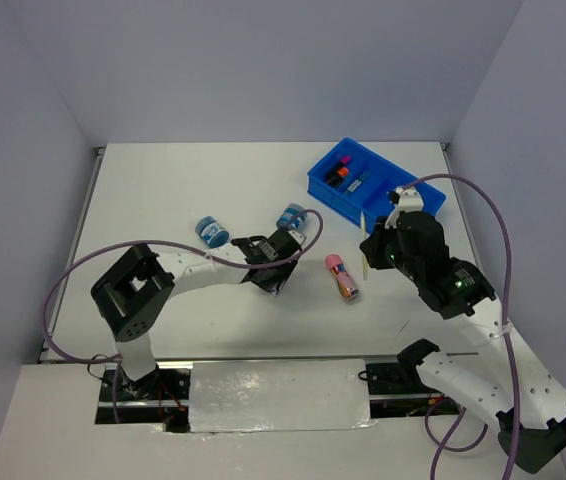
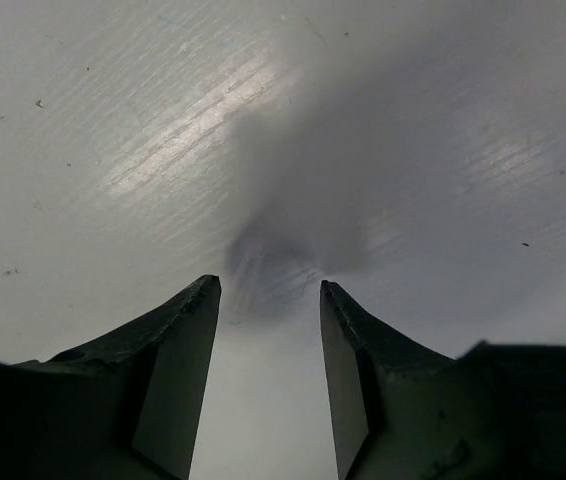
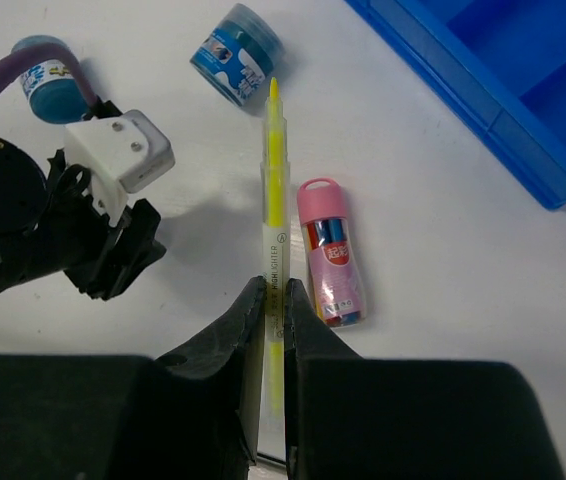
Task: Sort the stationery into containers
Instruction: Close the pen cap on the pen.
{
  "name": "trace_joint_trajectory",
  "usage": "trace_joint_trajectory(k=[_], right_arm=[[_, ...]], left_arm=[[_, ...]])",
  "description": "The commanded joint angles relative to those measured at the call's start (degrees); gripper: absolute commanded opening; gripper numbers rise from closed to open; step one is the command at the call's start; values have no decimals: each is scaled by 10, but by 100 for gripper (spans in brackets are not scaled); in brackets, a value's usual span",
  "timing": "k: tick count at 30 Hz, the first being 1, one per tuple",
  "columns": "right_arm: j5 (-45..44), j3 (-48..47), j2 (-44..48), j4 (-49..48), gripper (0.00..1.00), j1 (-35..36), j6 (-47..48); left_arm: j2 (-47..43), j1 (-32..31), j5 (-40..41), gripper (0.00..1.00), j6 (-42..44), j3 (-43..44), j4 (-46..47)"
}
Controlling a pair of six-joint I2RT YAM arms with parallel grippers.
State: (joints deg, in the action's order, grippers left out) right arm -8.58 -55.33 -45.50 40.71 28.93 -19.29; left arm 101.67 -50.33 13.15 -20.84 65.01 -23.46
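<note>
My right gripper (image 3: 273,290) is shut on a thin yellow highlighter pen (image 3: 275,190), held above the table with its tip pointing away; from above the pen (image 1: 364,238) shows at the right gripper (image 1: 374,246). Under it lies a pink-capped cylinder of pens (image 3: 331,255) (image 1: 342,277). Two round blue tubs (image 1: 211,232) (image 1: 291,217) lie on their sides on the table. My left gripper (image 2: 269,288) (image 1: 268,270) points down at bare table just below the second tub, open with nothing between its fingers. The blue divided tray (image 1: 418,197) holds highlighters (image 1: 340,172) in its far compartments.
The left arm's purple cable (image 1: 308,232) curls around the nearer tub. In the right wrist view the left gripper's white and black body (image 3: 93,210) sits left of the pen, and the tray's wall (image 3: 483,110) fills the top right corner.
</note>
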Motion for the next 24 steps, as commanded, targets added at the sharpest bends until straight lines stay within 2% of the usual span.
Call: trace_joint_trajectory(k=[1, 4, 6, 10, 16, 20, 23, 24], right_arm=[[13, 11, 13, -30, 0, -2, -5], [12, 13, 16, -32, 0, -3, -6], [12, 12, 16, -32, 0, -2, -6], [18, 10, 15, -36, 0, -1, -8], [23, 8, 23, -40, 0, -2, -10], [23, 5, 26, -36, 0, -2, -8], [28, 6, 30, -39, 0, -2, -7], [34, 7, 30, -42, 0, -2, -6]], left_arm=[[8, 13, -18, 56, 26, 13, 19], [13, 22, -25, 50, 26, 13, 16], [9, 24, -32, 50, 29, 3, 23], [8, 34, -45, 40, 29, -12, 24], [16, 34, -50, 39, 26, -36, 40], [26, 33, -60, 31, 18, -47, 53], [33, 31, -67, 16, 12, -55, 55], [36, 30, -69, 7, 11, -56, 54]])
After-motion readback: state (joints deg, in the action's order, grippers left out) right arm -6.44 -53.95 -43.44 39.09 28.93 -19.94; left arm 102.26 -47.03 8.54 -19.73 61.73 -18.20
